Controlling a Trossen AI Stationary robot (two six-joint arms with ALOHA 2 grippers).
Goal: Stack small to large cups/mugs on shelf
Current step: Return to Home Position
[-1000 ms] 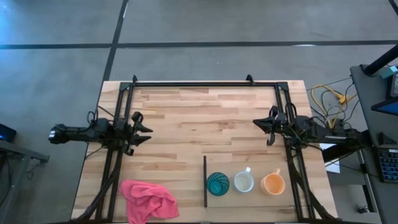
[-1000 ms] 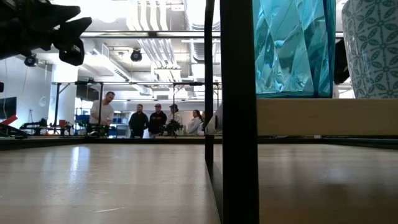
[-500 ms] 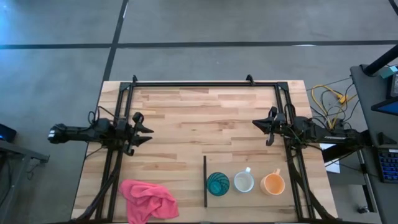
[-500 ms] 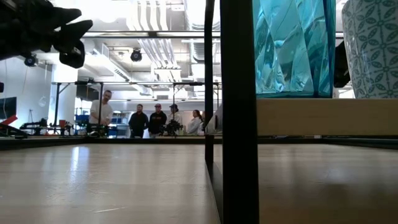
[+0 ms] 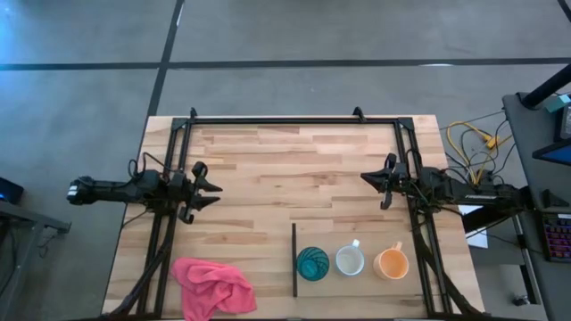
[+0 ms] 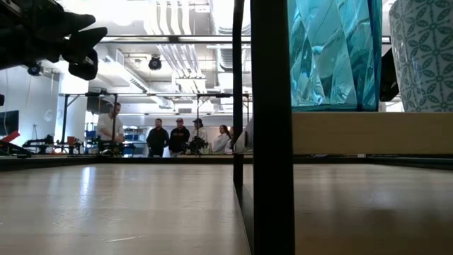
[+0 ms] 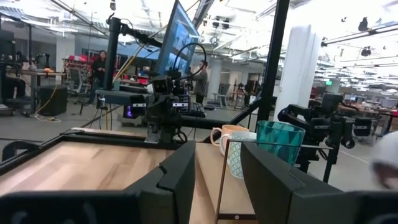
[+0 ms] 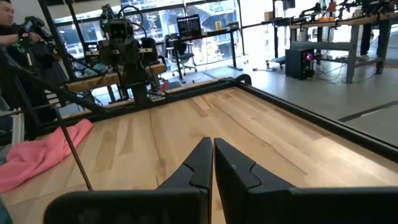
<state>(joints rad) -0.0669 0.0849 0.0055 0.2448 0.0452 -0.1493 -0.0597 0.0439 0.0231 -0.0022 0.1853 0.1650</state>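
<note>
Three cups stand in a row on the pale shelf board (image 5: pixel 357 287) near the table's near edge: the teal tumbler (image 5: pixel 312 263), the white mug (image 5: pixel 350 260) and the orange mug (image 5: pixel 392 264). The shelf's thin dark strip (image 5: pixel 294 259) stands left of the tumbler. In the low view the strip (image 6: pixel 272 127), the tumbler (image 6: pixel 329 53) and the patterned mug (image 6: pixel 425 53) fill the right side. My left gripper (image 5: pixel 212 191) hovers open over the table's left part, far from the cups. My right gripper (image 5: pixel 366 176) hovers shut over the right part, beyond the cups.
A crumpled pink cloth (image 5: pixel 212 285) lies at the near left corner. Black frame rails (image 5: pixel 294 119) run along the far edge and both sides. Bare wood (image 5: pixel 294 178) spreads between the two grippers. People stand in the room (image 6: pixel 177 134) beyond the table.
</note>
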